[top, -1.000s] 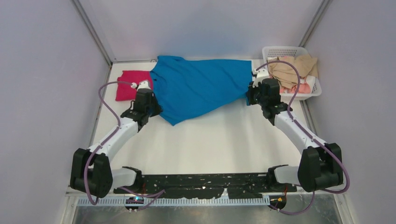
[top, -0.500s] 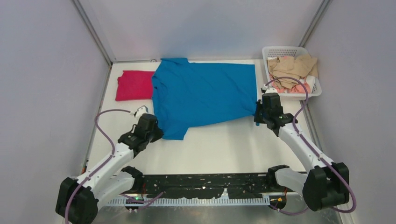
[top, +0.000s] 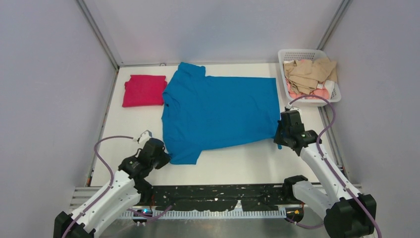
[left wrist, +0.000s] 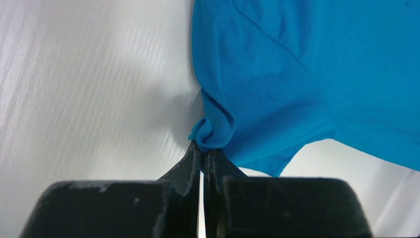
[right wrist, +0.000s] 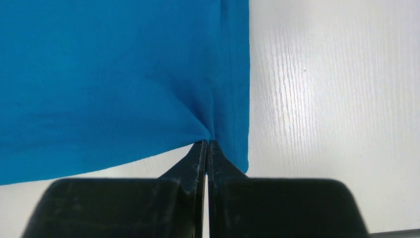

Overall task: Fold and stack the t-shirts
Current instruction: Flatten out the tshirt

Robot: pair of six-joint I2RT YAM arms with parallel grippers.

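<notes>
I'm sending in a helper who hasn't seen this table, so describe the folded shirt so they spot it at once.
Start at the far left corner of the white table. There lies the magenta-red t-shirt, folded into a small rectangle. The blue t-shirt beside it is spread wide and flat.

The white-and-black left arm (top: 111,193) reaches from the lower left of the top view toward centre-left. Its black two-finger left gripper (top: 167,159) has its jaws pressed together on a bunched sleeve edge of the bright blue cotton t-shirt (top: 223,111). The white-and-black right arm (top: 322,166) runs from the lower right corner up toward centre-right. Its black right gripper (top: 277,139) is clamped on the shirt's hem near a corner.
</notes>
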